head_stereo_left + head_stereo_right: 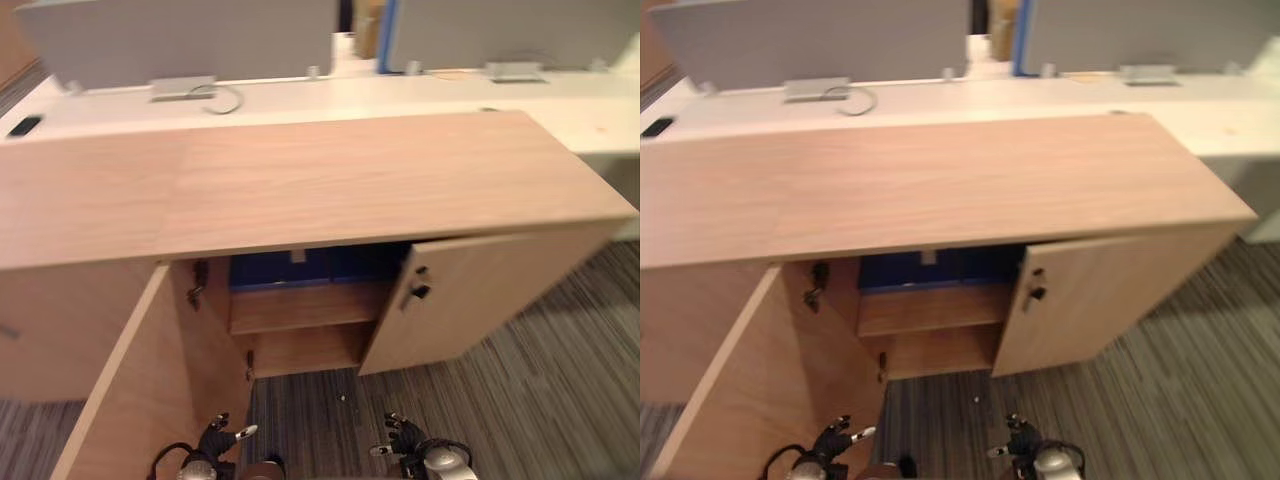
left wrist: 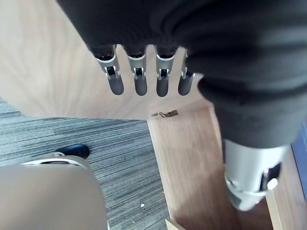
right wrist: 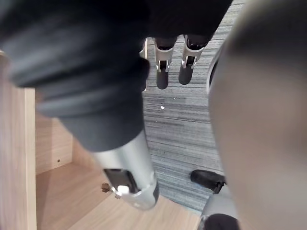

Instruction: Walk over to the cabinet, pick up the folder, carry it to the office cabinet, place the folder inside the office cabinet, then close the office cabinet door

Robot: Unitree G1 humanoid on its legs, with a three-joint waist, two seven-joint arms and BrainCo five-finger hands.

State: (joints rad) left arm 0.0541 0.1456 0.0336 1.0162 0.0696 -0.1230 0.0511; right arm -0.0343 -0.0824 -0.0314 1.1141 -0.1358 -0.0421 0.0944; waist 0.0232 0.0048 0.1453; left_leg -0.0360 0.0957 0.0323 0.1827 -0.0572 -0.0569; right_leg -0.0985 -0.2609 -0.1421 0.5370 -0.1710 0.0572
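Folder: blue folder inside the office cabinet, in the upper compartment on the shelf. It sits toward the shelf's back edge in the shade under the cabinet top. I cannot tell whether it lies flat or stands.
Left door: the left door is swung wide out over the carpet.
Right door: the right door is partly open, with a dark handle near its free edge.
Lower compartment: bare wood under the shelf.
Left robot hand: the left robot hand is low, just beside the left door's inner face. Its fingers are straight and spread, holding nothing.
Right robot hand: the right robot hand is low over the carpet, in front of the right door and apart from it. Its fingers are straight, holding nothing.
Behind the cabinet: a white worktop with grey screens along its far edge, a looped cable, and a small black thing at its left end.
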